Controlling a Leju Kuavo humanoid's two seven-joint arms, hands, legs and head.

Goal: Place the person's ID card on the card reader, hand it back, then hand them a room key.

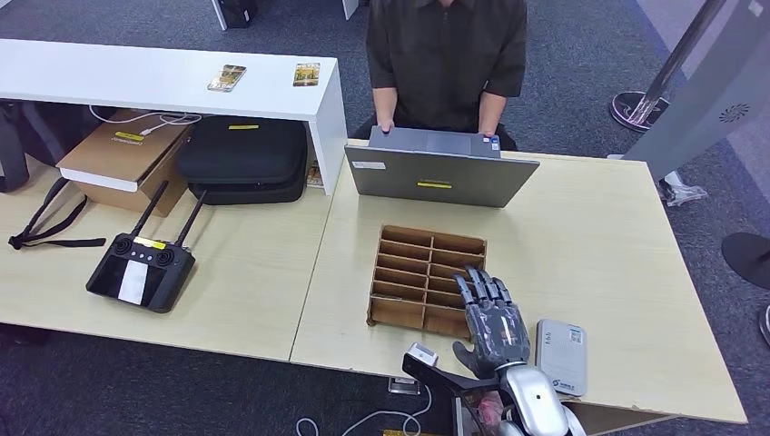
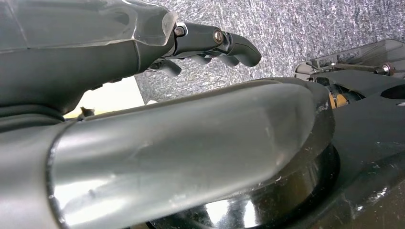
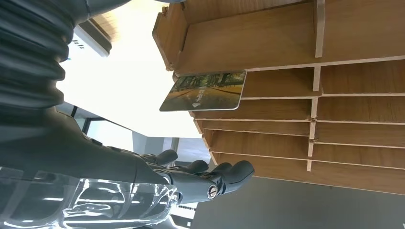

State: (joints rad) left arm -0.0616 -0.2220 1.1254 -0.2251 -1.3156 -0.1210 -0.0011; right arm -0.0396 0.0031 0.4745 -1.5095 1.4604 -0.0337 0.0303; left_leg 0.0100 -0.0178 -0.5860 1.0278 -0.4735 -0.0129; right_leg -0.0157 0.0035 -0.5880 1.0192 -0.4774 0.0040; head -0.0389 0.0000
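While the light wood desk (image 1: pixel 590 245) sits on grey carpet, a second wood table (image 1: pixel 245 272) butts against it at 9 o'clock, carrying a white shelf (image 1: pixel 163 77), a cardboard box (image 1: pixel 123 154), a black case (image 1: pixel 243 156) and a black controller (image 1: pixel 142 270) with two antennas. Two cards lie on the shelf top: one (image 1: pixel 226 77) and another (image 1: pixel 306 74) near its end. A person (image 1: pixel 447 54) in a dark shirt sits at 12 o'clock behind a grey laptop (image 1: pixel 438 173). Wooden slotted organizer (image 1: pixel 427 277) sits mid-desk; white card reader (image 1: pixel 560 356) lies near the front edge at 5 o'clock from it. Right hand (image 1: pixel 490 320) hovers between organizer and reader, fingers extended and spread over the organizer's 5 o'clock corner, holding nothing. In the right wrist view a room key card (image 3: pixel 204 90) with a landscape print sticks out of one organizer slot, apart from the fingers (image 3: pixel 229 172), which hang just beside the slot row, not touching it. Left hand (image 2: pixel 143 52) hangs over the carpet, fingers extended, nothing in it.
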